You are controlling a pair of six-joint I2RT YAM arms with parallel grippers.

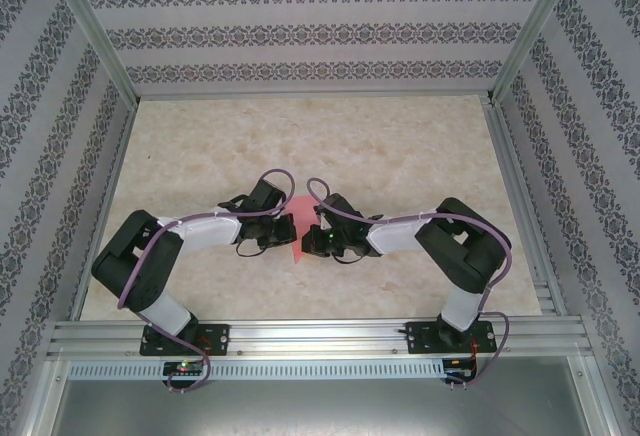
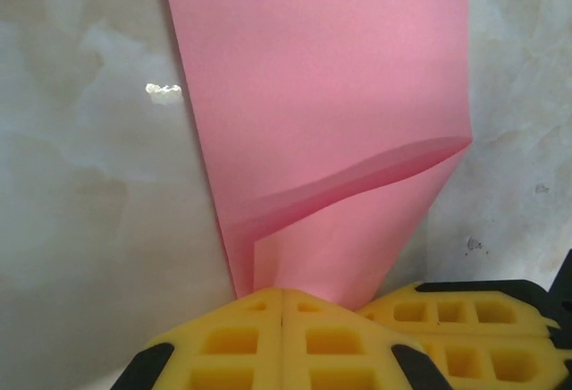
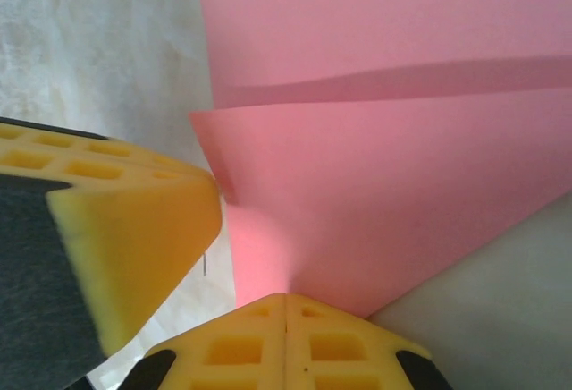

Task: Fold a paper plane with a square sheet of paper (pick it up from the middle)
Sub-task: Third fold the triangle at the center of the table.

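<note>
The salmon-pink square sheet of paper (image 1: 300,212) lies on the table's middle, folded over itself, narrow, with a pointed near end. In the left wrist view the sheet (image 2: 322,77) has a raised flap that runs down into my left gripper (image 2: 282,293), which is shut on the paper's near edge. My right gripper (image 3: 286,299) is likewise shut on a lifted layer of the paper (image 3: 375,184). From above, the left gripper (image 1: 291,232) and right gripper (image 1: 312,240) meet tip to tip over the paper. No finished paper plane can be made out.
The beige marbled table (image 1: 400,146) is bare around the arms. Patterned walls and metal rails (image 1: 310,336) enclose it. The right gripper's yellow fingers (image 2: 483,318) sit close beside my left one, and a left finger (image 3: 125,229) crowds the right wrist view.
</note>
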